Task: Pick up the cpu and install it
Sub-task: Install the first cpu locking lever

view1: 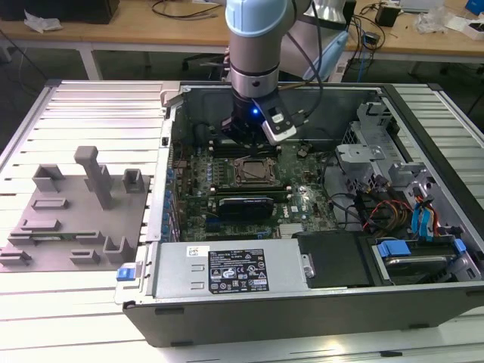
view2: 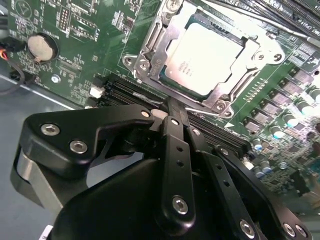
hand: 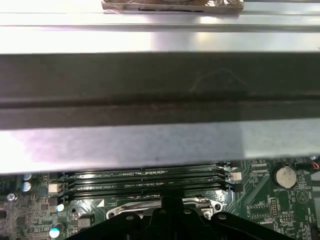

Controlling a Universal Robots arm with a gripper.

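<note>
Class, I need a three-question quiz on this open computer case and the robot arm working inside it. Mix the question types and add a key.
1. True or false: the cpu lies in its socket on the motherboard.
2. In the exterior view, the gripper hangs over: A) the motherboard, B) the grey fixture plate, C) the power supply.
3. Fill in: in the second wrist view, a round coin ____ sits on the board.

Key: 1 true; 2 A; 3 battery.
</note>
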